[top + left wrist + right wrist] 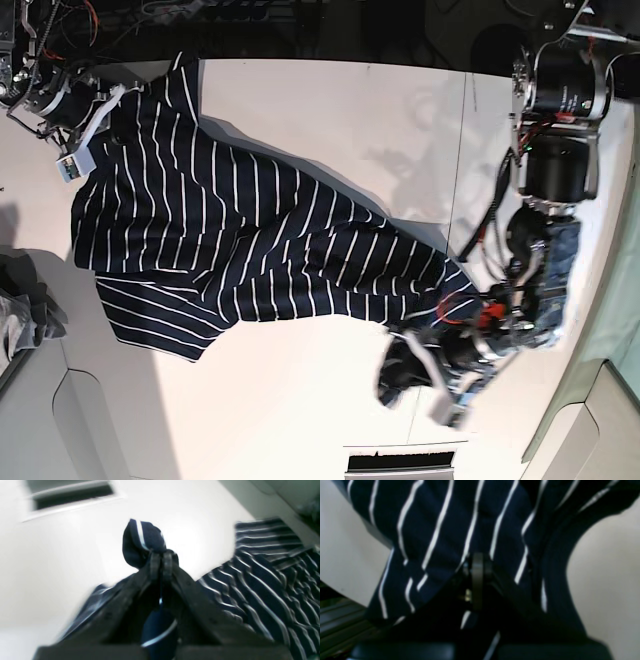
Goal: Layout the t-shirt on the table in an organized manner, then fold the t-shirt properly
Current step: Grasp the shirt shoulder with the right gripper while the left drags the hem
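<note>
Hands of mine both clench the dark navy, white-striped fabric t-shirt, stretched across the smooth white tabletop.

The shirt is dark navy with thin white stripes, evenly spaced. The desk is plain white, crossed by a thin dark seam.
</note>
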{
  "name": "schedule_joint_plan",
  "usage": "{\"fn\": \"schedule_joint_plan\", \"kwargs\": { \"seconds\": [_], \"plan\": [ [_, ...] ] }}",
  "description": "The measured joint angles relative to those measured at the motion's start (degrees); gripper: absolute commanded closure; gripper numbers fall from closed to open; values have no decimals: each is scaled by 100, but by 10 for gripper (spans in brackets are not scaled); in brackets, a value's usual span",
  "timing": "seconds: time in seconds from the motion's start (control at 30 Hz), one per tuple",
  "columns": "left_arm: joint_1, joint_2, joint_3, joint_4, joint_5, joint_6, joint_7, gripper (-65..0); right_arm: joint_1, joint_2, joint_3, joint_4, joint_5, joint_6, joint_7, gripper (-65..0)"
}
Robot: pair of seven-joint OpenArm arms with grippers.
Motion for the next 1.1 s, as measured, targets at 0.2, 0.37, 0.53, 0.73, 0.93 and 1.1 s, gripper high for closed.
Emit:
{"fn": "schedule_joint_plan", "kwargs": {
  "seconds": [0.2,0.37,0.53,0.73,0.93,1.1],
  "plan": [
    [-310,691,476,-1010,15,20,-11,0,-2,-35,-2,-11,72,-22,-2,0],
    [-341,848,479,-1043,-26,20,256,-276,-2,-35,-2,-11,66,-22,-7,0],
    [-302,577,481,-588,-337,-7,804,-284,-2,-37,-2,-11,66,-22,-4,0],
    [-341,-68,-208,-153,280,476,212,-284,-4,-35,-2,-15,81,-22,-4,0],
    [-264,-450,-905,-1388,507,957,-363,-284,13,-35,-2,-15,256,-22,-4,0],
    [-245,-448,-1064,-2459,448,968,-599,-284,35,-37,-2,-15,302,-22,-4,0]
  ]
}}
